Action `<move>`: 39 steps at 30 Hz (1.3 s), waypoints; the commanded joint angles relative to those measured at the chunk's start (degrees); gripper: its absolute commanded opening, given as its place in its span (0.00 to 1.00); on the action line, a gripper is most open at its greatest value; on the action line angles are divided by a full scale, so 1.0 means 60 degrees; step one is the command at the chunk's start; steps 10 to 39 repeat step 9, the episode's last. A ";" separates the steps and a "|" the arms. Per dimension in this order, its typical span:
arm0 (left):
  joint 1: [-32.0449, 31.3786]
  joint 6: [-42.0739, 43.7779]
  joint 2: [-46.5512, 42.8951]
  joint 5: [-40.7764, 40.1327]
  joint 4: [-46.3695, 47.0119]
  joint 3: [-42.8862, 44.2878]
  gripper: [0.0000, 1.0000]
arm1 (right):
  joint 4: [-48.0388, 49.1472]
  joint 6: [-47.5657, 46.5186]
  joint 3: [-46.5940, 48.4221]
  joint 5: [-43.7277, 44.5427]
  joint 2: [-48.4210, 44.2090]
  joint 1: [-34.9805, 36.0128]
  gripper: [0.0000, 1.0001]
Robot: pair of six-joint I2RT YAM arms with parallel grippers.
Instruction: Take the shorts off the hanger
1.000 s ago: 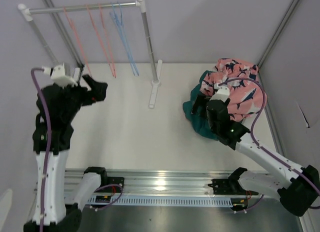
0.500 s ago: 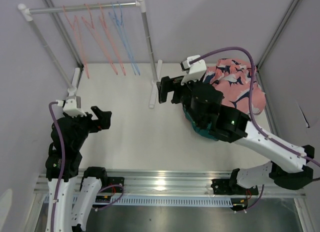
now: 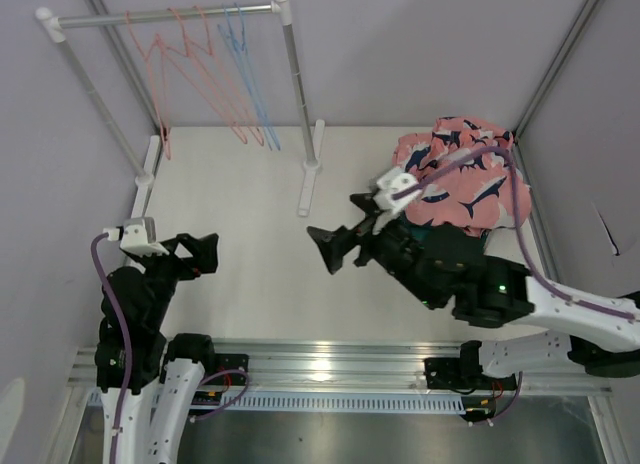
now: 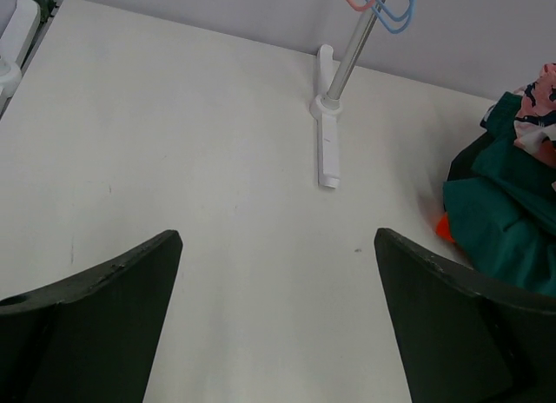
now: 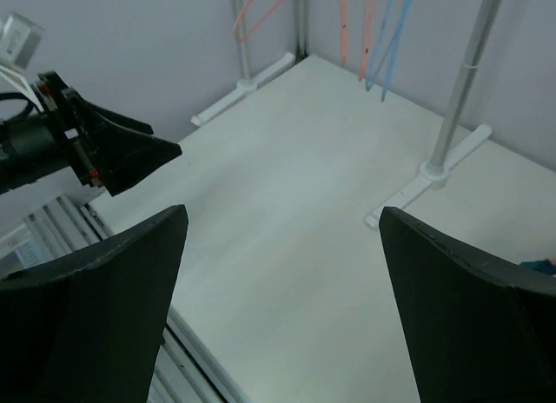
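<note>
The shorts lie in a heap at the table's right: the pink shark-print pair [image 3: 460, 179] on top, with teal [image 4: 504, 221], a bit of orange [image 4: 445, 227] and black [image 4: 473, 160] cloth under it. The pink hangers [image 3: 164, 144] and blue hangers [image 3: 252, 94] hang bare on the rack rod [image 3: 170, 16]. My left gripper [image 3: 207, 254] [image 4: 278, 238] is open and empty, well above the table at the near left. Over the table's middle, left of the heap, my right gripper [image 3: 338, 229] [image 5: 282, 214] stands open and empty, turned toward the left arm.
The white rack stands at the back left, with a post [image 3: 297, 84] and feet [image 3: 308, 189] [image 3: 145, 174] on the table. A metal rail [image 3: 330, 369] runs along the near edge. Grey walls close in behind and at both sides.
The right arm left the heap and swung left to the middle of the table. The left arm dropped from beside the rack to the near left. The hangers shifted on the rod.
</note>
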 commanded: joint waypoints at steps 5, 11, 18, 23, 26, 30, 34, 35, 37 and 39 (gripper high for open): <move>-0.0070 -0.0079 -0.0024 -0.0402 0.0574 -0.0303 0.99 | 0.1455 -0.0167 -0.1589 0.0656 -0.2468 -0.0014 1.00; -0.0070 -0.0108 -0.0054 -0.0461 0.0574 -0.0317 0.99 | 0.1499 -0.0371 -0.1911 0.1068 -0.2923 -0.0014 0.99; -0.0070 -0.0108 -0.0054 -0.0461 0.0574 -0.0317 0.99 | 0.1499 -0.0371 -0.1911 0.1068 -0.2923 -0.0014 0.99; -0.0070 -0.0108 -0.0054 -0.0461 0.0574 -0.0317 0.99 | 0.1499 -0.0371 -0.1911 0.1068 -0.2923 -0.0014 0.99; -0.0070 -0.0108 -0.0054 -0.0461 0.0574 -0.0317 0.99 | 0.1499 -0.0371 -0.1911 0.1068 -0.2923 -0.0014 0.99; -0.0070 -0.0108 -0.0054 -0.0461 0.0574 -0.0317 0.99 | 0.1499 -0.0371 -0.1911 0.1068 -0.2923 -0.0014 0.99; -0.0070 -0.0108 -0.0054 -0.0461 0.0574 -0.0317 0.99 | 0.1499 -0.0371 -0.1911 0.1068 -0.2923 -0.0014 0.99; -0.0070 -0.0108 -0.0054 -0.0461 0.0574 -0.0317 0.99 | 0.1499 -0.0371 -0.1911 0.1068 -0.2923 -0.0014 0.99; -0.0070 -0.0108 -0.0054 -0.0461 0.0574 -0.0317 0.99 | 0.1499 -0.0371 -0.1911 0.1068 -0.2923 -0.0014 0.99; -0.0070 -0.0108 -0.0054 -0.0461 0.0574 -0.0317 0.99 | 0.1499 -0.0371 -0.1911 0.1068 -0.2923 -0.0014 0.99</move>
